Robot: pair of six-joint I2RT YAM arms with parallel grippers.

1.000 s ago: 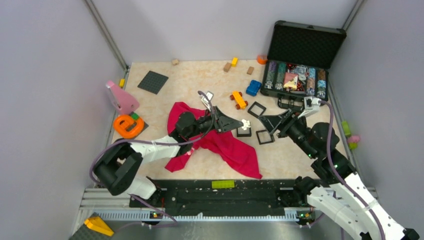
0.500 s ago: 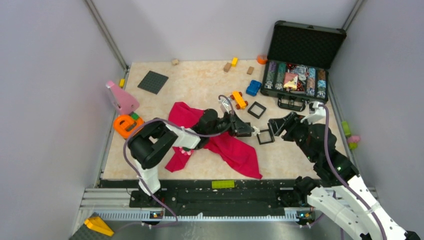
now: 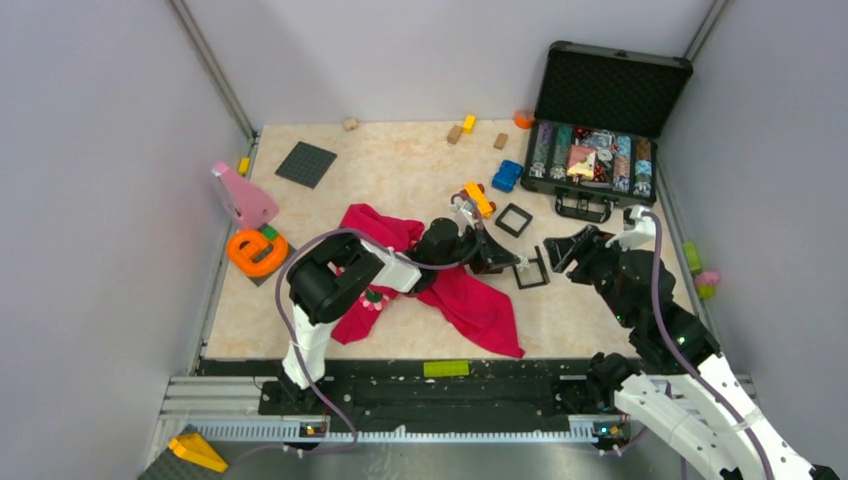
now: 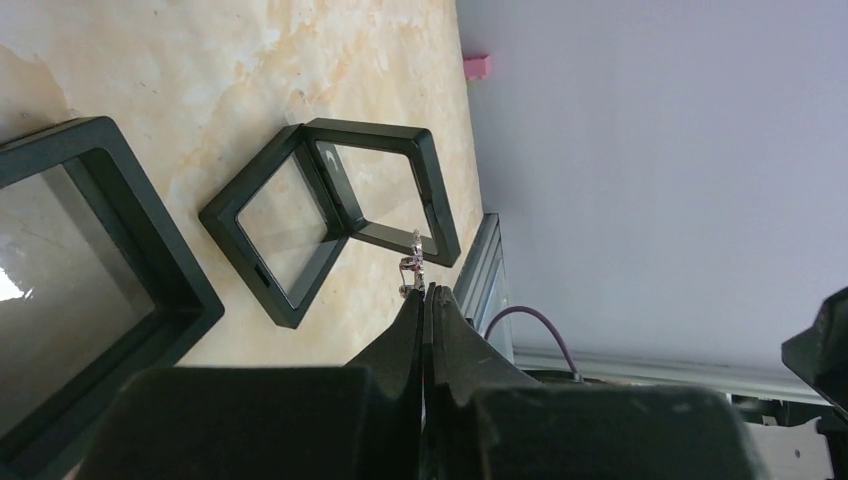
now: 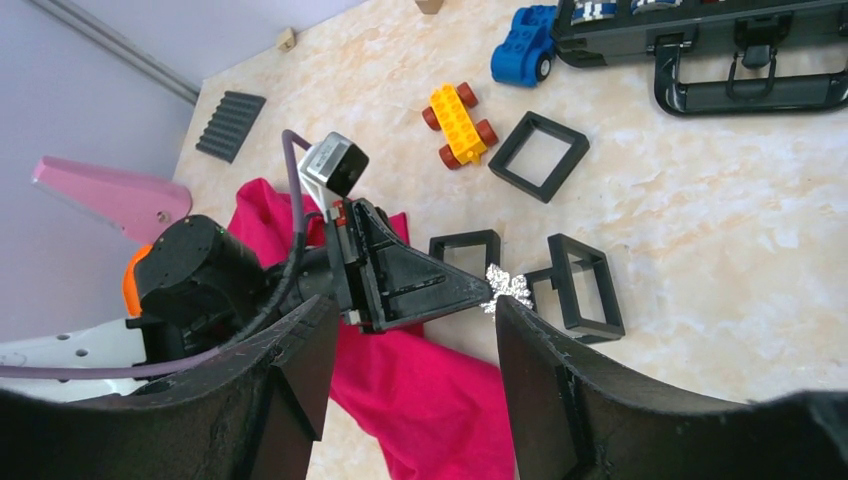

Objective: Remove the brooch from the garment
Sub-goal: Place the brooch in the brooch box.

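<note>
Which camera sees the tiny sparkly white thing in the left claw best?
The right wrist view: the tiny sparkly white trinket shows clearly, pinched by the shut left claw. The left wrist view shows it edge-on, a thin sliver; the top view, at most a speck.

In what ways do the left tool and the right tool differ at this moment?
The left tool is shut, while the right tool stands open. The left tool pinches a small glittering white piece at its tips; the right tool holds nothing. Both tools are black, and they roughly face each other above the table.
</note>
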